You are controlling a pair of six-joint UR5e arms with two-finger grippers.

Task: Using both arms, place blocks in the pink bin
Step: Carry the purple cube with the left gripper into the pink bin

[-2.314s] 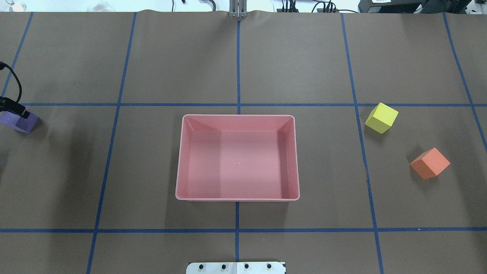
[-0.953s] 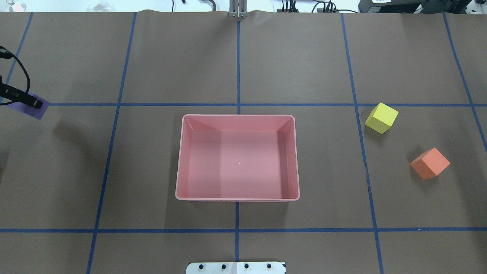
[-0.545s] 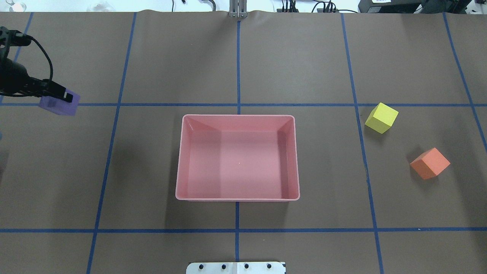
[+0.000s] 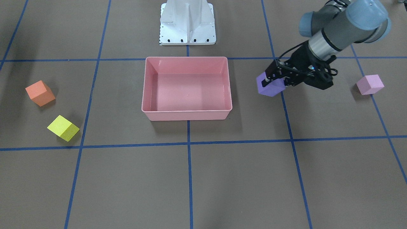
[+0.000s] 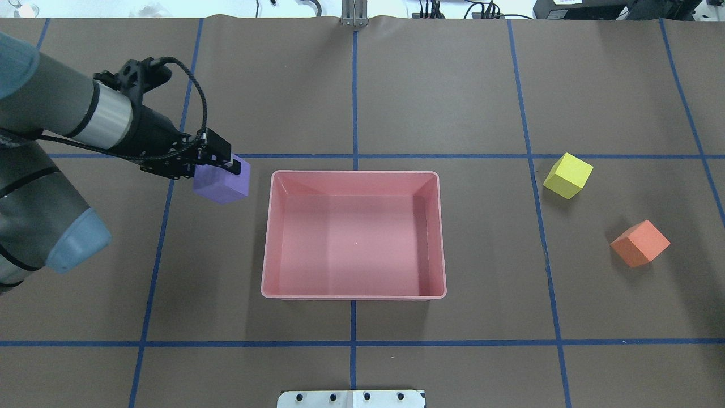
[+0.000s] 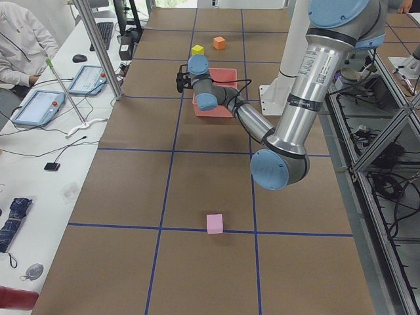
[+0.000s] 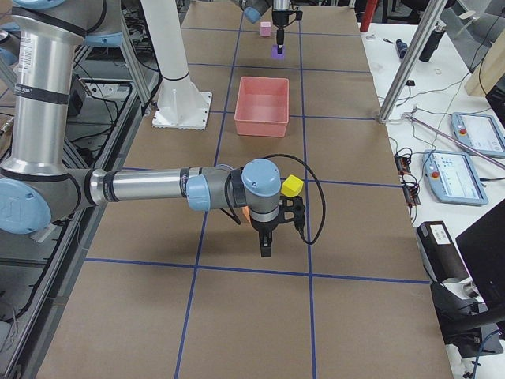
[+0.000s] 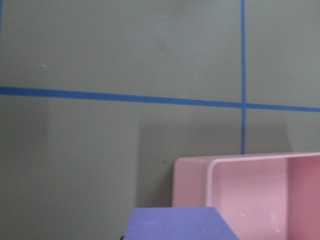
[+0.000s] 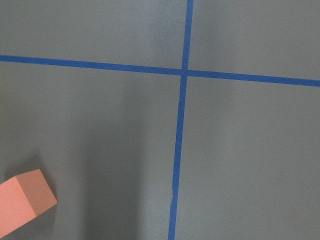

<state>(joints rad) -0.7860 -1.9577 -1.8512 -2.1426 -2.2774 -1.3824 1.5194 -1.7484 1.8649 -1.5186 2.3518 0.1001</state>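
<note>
Left fingers (image 5: pixel 237 165) clamped on purple block (image 5: pixel 221 184), just beside pink bin (image 5: pixel 354 295); right fingers (image 7: pixel 266 243): cannot tell whether open or closed.

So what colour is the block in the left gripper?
Purple; the block shows best in the overhead exterior view.

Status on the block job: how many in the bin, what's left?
Done: nothing; the pink bin is empty. In hand: the left gripper holds the purple block raised, just outside the bin's left wall. Left: drop that one, then the pink-lilac block, yellow block and orange block, all on the table. The right gripper is near the orange one.
</note>
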